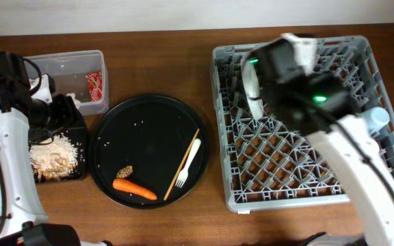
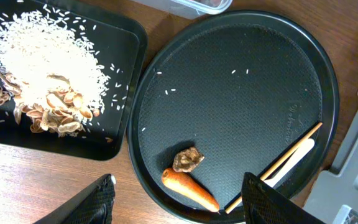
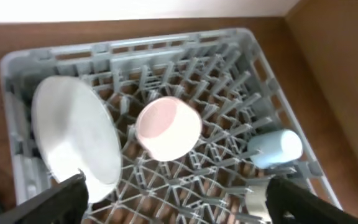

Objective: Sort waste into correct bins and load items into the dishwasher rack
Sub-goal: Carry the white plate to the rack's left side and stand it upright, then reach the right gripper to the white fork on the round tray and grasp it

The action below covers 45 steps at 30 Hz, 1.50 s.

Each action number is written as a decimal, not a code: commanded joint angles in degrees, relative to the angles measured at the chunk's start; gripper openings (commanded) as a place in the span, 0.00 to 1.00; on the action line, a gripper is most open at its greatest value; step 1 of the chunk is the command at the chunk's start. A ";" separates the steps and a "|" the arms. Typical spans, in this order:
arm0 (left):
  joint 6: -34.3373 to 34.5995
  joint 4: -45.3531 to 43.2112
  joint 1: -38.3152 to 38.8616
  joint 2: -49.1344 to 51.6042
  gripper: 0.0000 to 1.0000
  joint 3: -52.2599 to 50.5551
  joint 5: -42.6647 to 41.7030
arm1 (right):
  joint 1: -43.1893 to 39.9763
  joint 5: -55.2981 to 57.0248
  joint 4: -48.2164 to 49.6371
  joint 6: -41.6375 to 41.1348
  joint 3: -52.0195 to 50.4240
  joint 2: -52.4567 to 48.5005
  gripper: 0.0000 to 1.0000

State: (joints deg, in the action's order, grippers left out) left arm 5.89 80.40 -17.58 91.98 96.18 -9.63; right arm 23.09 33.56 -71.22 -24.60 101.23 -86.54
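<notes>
My left gripper (image 2: 179, 208) hangs open by the left edge of the round black tray (image 2: 241, 93). The orange carrot (image 2: 190, 190) and the brown lump (image 2: 188, 159) lie on the tray. A wooden chopstick (image 2: 278, 165) and a white fork (image 2: 294, 155) rest on the tray's right side. My right gripper (image 3: 179, 202) is open above the grey dishwasher rack (image 3: 166, 50), holding nothing. In the rack are a white plate (image 3: 76, 134), a white bowl (image 3: 168, 127) on its side and a light-blue cup (image 3: 276, 148).
The shallow black rectangular tray (image 1: 81, 130) at the left holds rice and scraps (image 1: 55, 156). Behind it stands the clear tub (image 1: 67, 65) with a red wrapper (image 1: 94, 83) inside. The right arm (image 1: 299, 82) covers the rack's back.
</notes>
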 commanded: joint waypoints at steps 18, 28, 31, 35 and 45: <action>0.52 0.85 6.71 -0.28 0.65 -0.59 4.59 | 18.56 -40.65 -1.97 -5.14 0.02 -18.25 0.99; 0.52 0.66 6.71 -0.28 0.65 -0.59 4.57 | 22.82 -38.86 0.24 -23.96 0.00 -35.91 0.78; 0.52 0.66 6.71 -0.28 0.65 -0.59 4.59 | 23.06 -38.88 1.49 -25.03 -0.83 -37.03 0.63; 0.52 0.66 6.71 -0.28 0.65 -0.59 4.59 | 23.08 -39.60 5.79 -26.56 -6.27 -37.03 0.61; 0.55 0.52 6.71 -0.28 0.65 -0.59 4.57 | 23.08 -40.63 18.34 -26.93 -16.79 -37.05 0.30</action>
State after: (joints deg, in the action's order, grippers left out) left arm 5.89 81.01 -10.83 91.98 96.03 -5.52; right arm 45.84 -8.27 -52.38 -51.42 86.76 -121.75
